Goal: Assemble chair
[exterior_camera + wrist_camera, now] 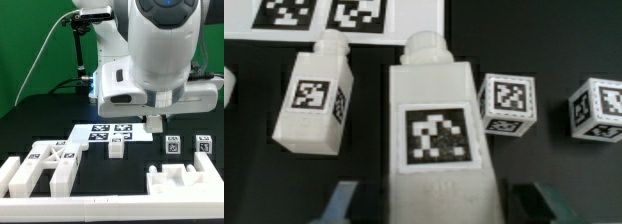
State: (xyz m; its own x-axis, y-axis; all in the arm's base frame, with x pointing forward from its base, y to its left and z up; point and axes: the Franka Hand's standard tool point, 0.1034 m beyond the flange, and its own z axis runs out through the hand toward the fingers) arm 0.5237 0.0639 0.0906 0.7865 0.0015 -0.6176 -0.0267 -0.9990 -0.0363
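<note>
Your claw [441, 197] is closed on a leg bar [438, 130] lifted clear of the bench [40, 125] — pickup done, I'd judge. Next — keep its sides pinched, spare the neighbouring leg [313, 100].

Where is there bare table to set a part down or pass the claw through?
Free: the black table strip between the white H-shaped leg frame and the white notched panel; also the table's back at the exterior view's left. Crowded: around the closed claw, by the marker board, two white tagged leg bars and two small white cubes.
</note>
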